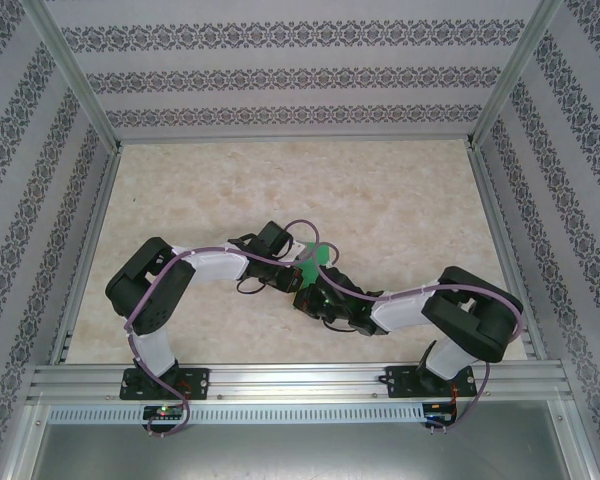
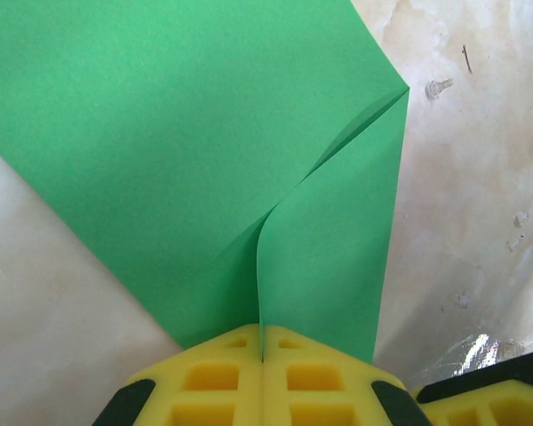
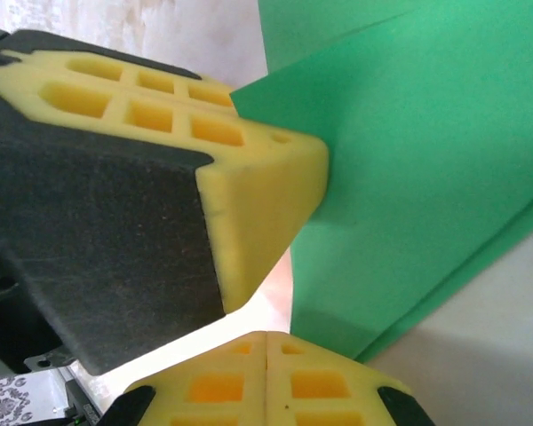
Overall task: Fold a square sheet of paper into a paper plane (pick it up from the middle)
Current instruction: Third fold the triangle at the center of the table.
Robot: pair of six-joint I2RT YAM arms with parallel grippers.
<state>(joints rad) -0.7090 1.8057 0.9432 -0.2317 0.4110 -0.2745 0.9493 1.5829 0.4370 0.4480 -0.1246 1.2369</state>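
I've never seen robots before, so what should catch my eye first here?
The bright green paper stands out against the pale table, near its middle. The left tool is shut on the paper where a fold runs down into it. The right tool, also shut, sits close beside it.

Bright, even light all round, and the square sheet of paper (image 2: 178, 133) glows a flat, saturated green in the left wrist view. Just right of the sheet, a white glint flares on the glossy table (image 2: 480, 222). In the right wrist view, the table beyond the sheet washes out, pale and soft. From above, only faint, soft-edged shadows lie around the sheet.
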